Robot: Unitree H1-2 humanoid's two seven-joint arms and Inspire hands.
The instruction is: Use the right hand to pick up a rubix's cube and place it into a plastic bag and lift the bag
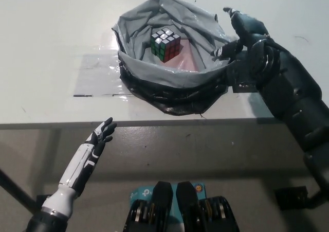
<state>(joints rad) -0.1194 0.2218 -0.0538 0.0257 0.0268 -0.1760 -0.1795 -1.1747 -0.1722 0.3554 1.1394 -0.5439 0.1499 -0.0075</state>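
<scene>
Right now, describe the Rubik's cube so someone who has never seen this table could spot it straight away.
Find the white table, then the grey plastic bag rolled open like a bowl at its middle, near the front edge. The Rubik's cube sits inside on the bag's pinkish floor. It is the only small, multicoloured, gridded block there, its top mostly white squares.
</scene>
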